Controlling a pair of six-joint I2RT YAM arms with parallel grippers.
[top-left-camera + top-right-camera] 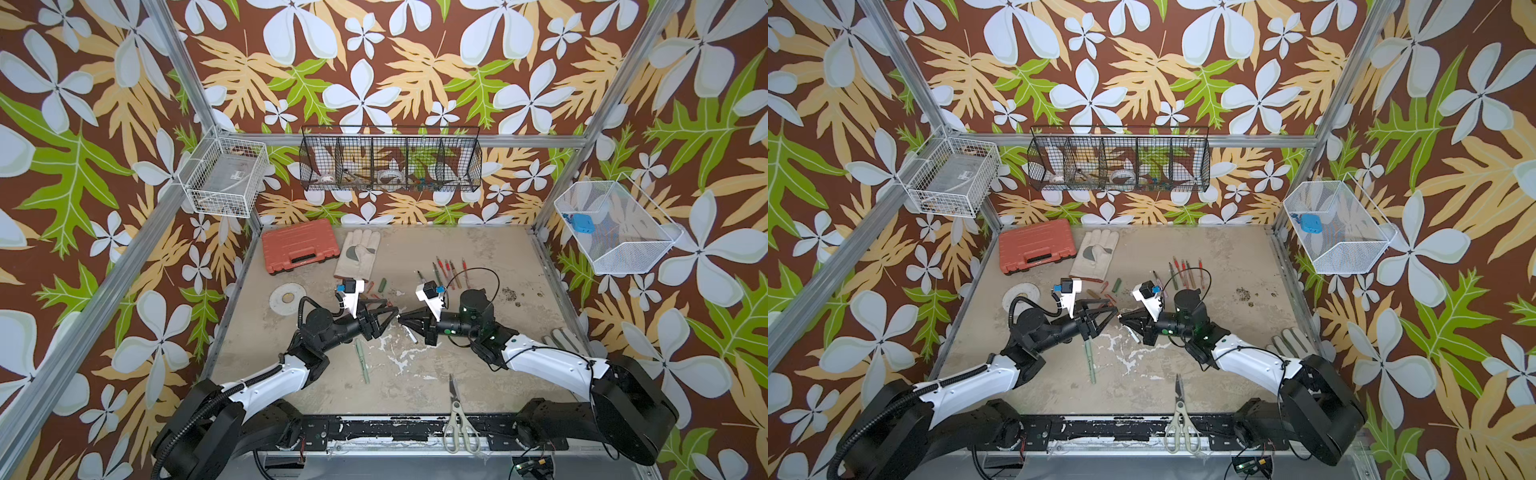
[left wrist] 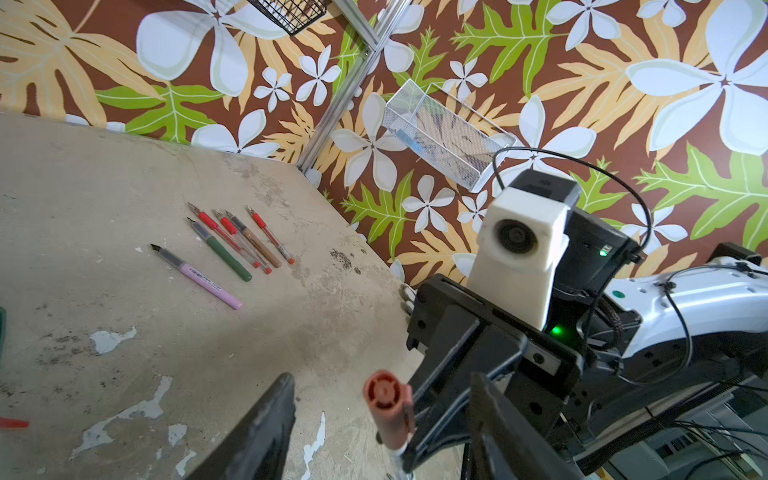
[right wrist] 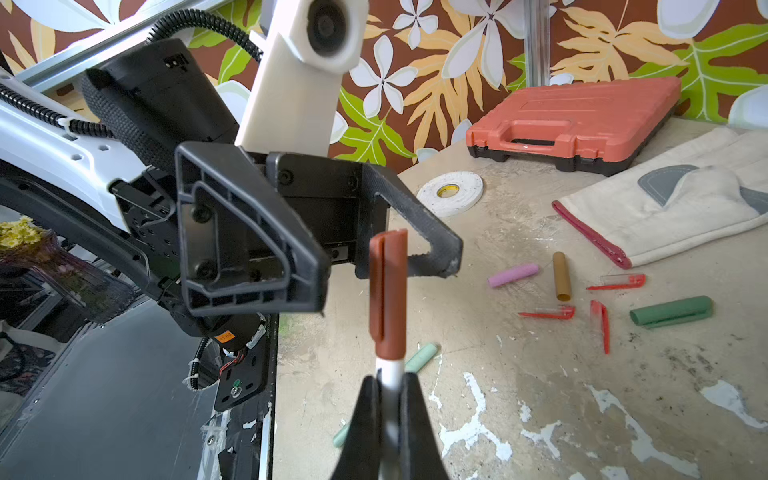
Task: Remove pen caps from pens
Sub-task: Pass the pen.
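Note:
My right gripper is shut on the white barrel of a pen with a brown cap on it, held above the table's middle. My left gripper faces it, open, one finger on each side of the cap without touching it. In both top views the two grippers meet tip to tip. Several uncapped pens lie in a row at the back right, and a pale green pen lies near the left arm. Loose caps lie together: pink, tan, dark green and red.
Cream-handled scissors lie at the front edge. A red tool case, a work glove and a tape roll sit at the back left. Another glove lies by the right arm. Wire baskets hang on the walls.

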